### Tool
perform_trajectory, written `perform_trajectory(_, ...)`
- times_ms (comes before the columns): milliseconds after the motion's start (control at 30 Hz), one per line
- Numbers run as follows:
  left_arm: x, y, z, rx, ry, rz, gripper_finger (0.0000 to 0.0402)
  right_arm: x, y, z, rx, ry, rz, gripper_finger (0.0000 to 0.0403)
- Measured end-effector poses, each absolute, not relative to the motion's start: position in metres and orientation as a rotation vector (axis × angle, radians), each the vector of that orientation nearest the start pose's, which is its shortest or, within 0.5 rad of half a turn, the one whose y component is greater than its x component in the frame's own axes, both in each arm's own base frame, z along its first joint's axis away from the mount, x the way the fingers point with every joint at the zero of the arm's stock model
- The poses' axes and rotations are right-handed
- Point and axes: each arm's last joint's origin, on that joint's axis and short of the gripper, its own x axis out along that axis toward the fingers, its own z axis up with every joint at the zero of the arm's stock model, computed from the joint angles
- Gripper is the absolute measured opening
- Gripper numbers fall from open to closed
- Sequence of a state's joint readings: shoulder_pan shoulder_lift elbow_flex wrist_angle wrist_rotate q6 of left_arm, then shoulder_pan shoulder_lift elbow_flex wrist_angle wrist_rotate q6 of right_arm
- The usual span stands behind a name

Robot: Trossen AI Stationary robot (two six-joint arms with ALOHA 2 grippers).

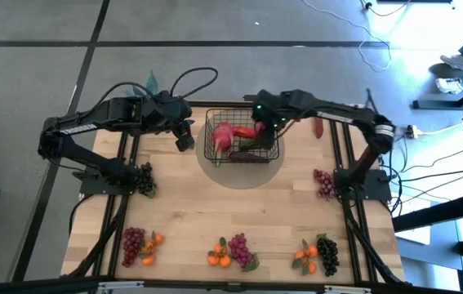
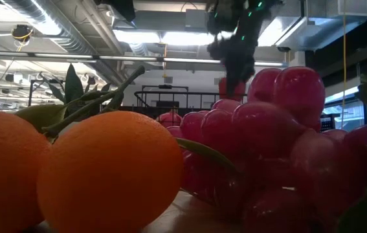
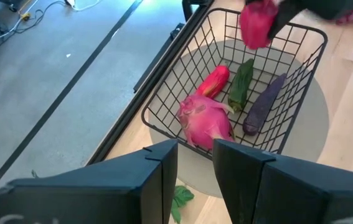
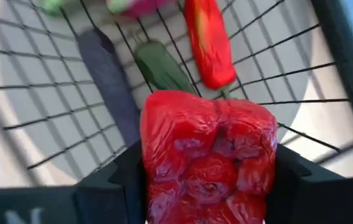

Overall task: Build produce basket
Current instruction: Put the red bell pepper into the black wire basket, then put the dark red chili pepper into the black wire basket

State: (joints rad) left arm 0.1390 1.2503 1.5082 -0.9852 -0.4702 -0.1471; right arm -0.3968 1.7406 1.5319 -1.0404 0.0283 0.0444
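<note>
A little left of the middle of the table, the left gripper (image 1: 184, 139) is held just beside the left wall of the wire-mesh basket (image 1: 273, 152). Its fingers (image 3: 157, 171) are seen in the left wrist view parted by a narrow gap with nothing between them. The arm is judged to be waiting there, kept outside the rim so that the way over the basket is left free.

In the basket, a pink-red dragon fruit is lain against the near wall, with a long red pepper (image 3: 213, 81), a green vegetable (image 3: 241, 86) and a dark eggplant (image 3: 263, 104) laid side by side on the mesh floor beyond it.

Over the basket's right half, the right gripper (image 1: 265, 121) is held above the rim, clamped on a wrinkled red pepper (image 4: 208, 158) — the pepper is pinched from both sides and fills the space between the fingers. It is probably being carried in from above so that it can be released among the pieces already inside.

Further produce is left along the table's front edge and sides: grape bunches and small oranges (image 1: 219, 259) set in clusters, a red grape bunch (image 1: 324, 184) by the right arm's base, and another red piece (image 1: 318, 127) outside the basket on the right.

No brand, label or writing can be read anywhere.
</note>
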Motion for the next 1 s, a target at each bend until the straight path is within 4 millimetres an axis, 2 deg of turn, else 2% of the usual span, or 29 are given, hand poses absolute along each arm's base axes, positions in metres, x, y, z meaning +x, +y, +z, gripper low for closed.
perform_trajectory(233, 0.224, 0.045, 0.412, -0.014, 0.684, 0.633, 0.009, 0.338, -0.148, 0.24, 0.222, 1.334, -0.349, 0.02)
perform_trajectory(400, 0.224, 0.045, 0.412, -0.014, 0.685, 0.633, 0.009, 0.344, -0.151, 0.228, 0.181, 1.349, -0.315, 0.0203)
perform_trajectory(633, 0.224, 0.045, 0.412, -0.015, 0.685, 0.633, 0.009, 0.346, -0.155, 0.219, 0.103, 1.399, -0.415, 0.0297)
perform_trajectory(733, 0.224, 0.045, 0.412, -0.015, 0.685, 0.633, 0.009, 0.346, -0.156, 0.217, 0.093, 1.407, -0.427, 0.0307)
perform_trajectory(1000, 0.224, 0.045, 0.412, -0.02, 0.684, 0.635, 0.009, 0.348, -0.155, 0.219, 0.116, 1.401, -0.364, 0.0298)
